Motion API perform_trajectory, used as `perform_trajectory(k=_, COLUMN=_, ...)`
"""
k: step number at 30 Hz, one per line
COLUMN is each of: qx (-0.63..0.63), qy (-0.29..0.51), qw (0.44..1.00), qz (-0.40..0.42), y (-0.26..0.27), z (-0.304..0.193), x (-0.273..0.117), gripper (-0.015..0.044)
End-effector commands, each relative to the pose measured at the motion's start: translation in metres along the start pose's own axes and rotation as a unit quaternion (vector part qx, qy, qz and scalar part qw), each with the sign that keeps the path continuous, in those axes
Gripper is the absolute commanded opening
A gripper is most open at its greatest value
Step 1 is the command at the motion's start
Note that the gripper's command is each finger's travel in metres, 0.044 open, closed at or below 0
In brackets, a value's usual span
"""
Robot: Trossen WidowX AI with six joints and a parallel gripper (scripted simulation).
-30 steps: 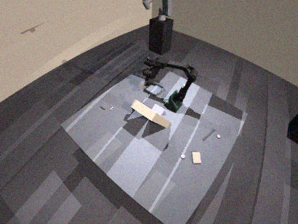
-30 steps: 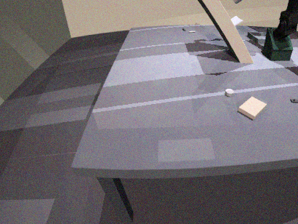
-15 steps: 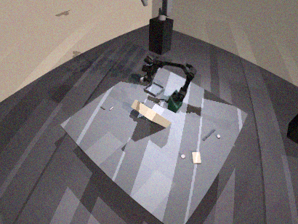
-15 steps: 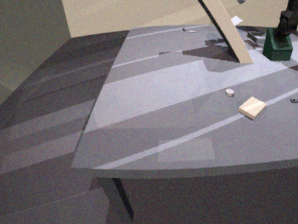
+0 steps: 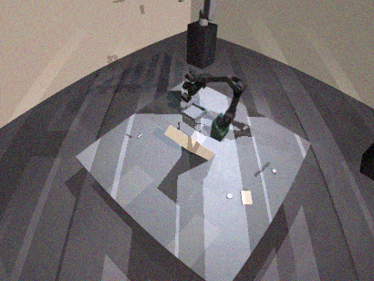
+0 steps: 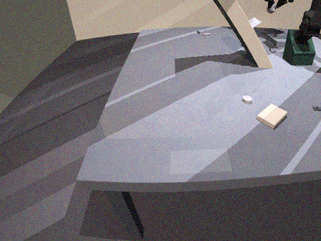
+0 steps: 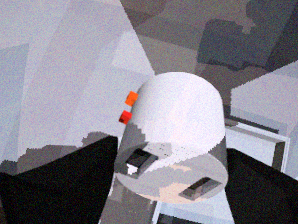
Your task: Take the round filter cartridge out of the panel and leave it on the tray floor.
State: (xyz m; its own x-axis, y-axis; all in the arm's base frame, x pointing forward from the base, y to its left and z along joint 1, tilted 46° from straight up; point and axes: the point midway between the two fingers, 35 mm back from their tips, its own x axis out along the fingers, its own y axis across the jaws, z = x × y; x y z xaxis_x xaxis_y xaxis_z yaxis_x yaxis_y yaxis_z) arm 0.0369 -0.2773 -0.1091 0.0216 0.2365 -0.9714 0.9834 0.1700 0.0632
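Observation:
The white round cartridge (image 7: 175, 112) (image 6: 272, 7) is out of the panel and in the air, its slotted face toward the wrist camera. Two dark slots and orange and red tabs on its side show. My gripper (image 7: 170, 152) (image 5: 185, 93) is shut on it, one black finger on each side. The service panel (image 5: 201, 149) (image 6: 250, 37) is a tilted beige board; its front is hidden in the top and exterior views. The tray (image 5: 193, 112) (image 7: 255, 142) is a shallow pale box with a raised rim. The gripper and cartridge are above it, toward its far side in the top view.
A green box (image 5: 220, 130) (image 6: 299, 56) stands at the arm's base, near the tray and panel. A beige block (image 5: 246, 197) (image 6: 272, 116) and a small white disc (image 5: 229, 196) (image 6: 247, 99) lie on the table behind the panel. A dark stick (image 5: 262, 169) lies farther right.

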Motion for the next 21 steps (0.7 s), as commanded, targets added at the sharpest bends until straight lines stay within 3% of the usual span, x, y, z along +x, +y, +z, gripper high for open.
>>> perform_trajectory(k=1, qx=0.051, qy=0.001, qw=0.998, qz=-0.031, y=-0.030, z=-0.014, x=0.022, gripper=0.0000)
perform_trajectory(k=11, qx=0.159, qy=0.010, qw=0.983, qz=-0.095, y=-0.085, z=-0.062, x=0.060, gripper=0.0000)
perform_trajectory(k=21, qx=0.166, qy=0.011, qw=0.981, qz=-0.099, y=-0.089, z=-0.069, x=0.069, gripper=0.0000)
